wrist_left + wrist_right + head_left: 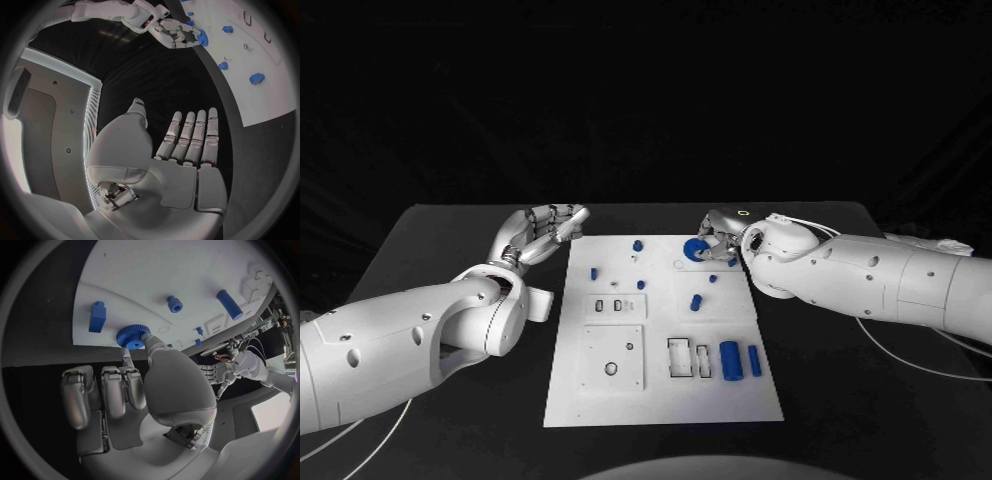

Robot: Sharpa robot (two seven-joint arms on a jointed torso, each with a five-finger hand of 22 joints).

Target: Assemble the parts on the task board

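Observation:
The white task board (661,340) lies in the middle of the black table. At its far edge my right hand (720,238) pinches a blue gear (694,250) between thumb and a finger, low over the board. In the right wrist view the gear (132,336) sits at the thumb tip of that hand (156,385), close to a small round socket (164,330). My left hand (545,228) hovers open off the board's far left corner, holding nothing. In the left wrist view its fingers (190,137) lie straight over the bare table, with the right hand (175,31) and gear (203,37) beyond.
Two blue cylinders (730,360) (754,361) lie at the board's near right beside rectangular slots (678,357). Small blue pegs (638,244) (594,272) (697,299) stand across the far half. A blue block (97,316) and a peg (174,303) are near the gear.

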